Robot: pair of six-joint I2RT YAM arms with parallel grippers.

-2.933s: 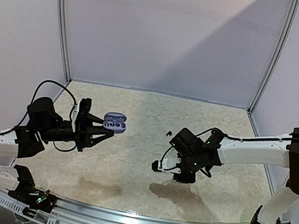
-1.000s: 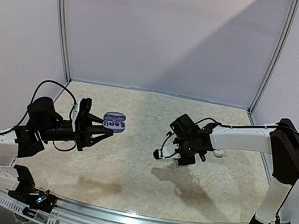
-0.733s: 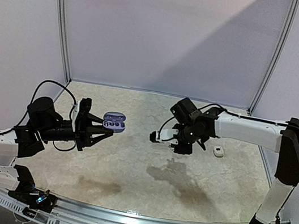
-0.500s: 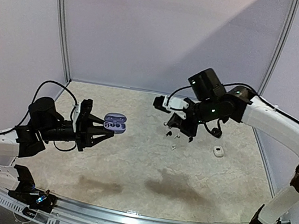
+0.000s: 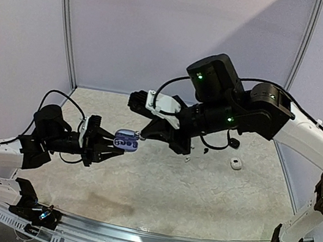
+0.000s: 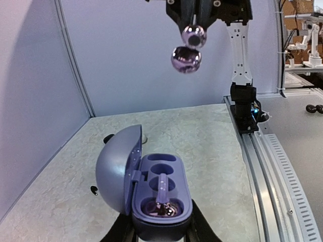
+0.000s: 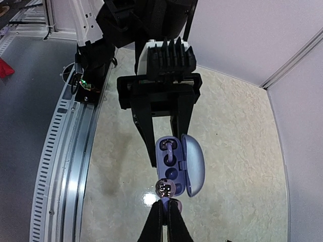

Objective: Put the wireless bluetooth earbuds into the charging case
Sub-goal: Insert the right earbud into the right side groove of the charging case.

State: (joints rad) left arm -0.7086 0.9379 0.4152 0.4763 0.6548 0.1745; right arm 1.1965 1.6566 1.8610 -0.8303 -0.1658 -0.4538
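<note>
My left gripper (image 5: 110,144) is shut on the base of an open purple charging case (image 5: 126,140) and holds it above the table. In the left wrist view the case (image 6: 161,194) has its lid swung to the left, and one purple earbud (image 6: 161,200) sits in the near socket. The two far sockets look empty. My right gripper (image 7: 165,202) is shut on a shiny purple-silver earbud (image 7: 164,188) just above the far end of the case (image 7: 171,161). That earbud also shows in the left wrist view (image 6: 188,48), hanging high over the case.
A small white pebble-like case (image 5: 236,163) lies on the table at the right. Tiny loose pieces (image 5: 187,159) lie on the table under the right arm. Two black pieces (image 6: 94,190) (image 6: 108,137) lie right of the purple case. Walls with metal posts (image 5: 66,24) enclose the table.
My right arm has risen from the table and swung left with the earbud, ending over the case. My left gripper has shifted slightly right and down with the case.
</note>
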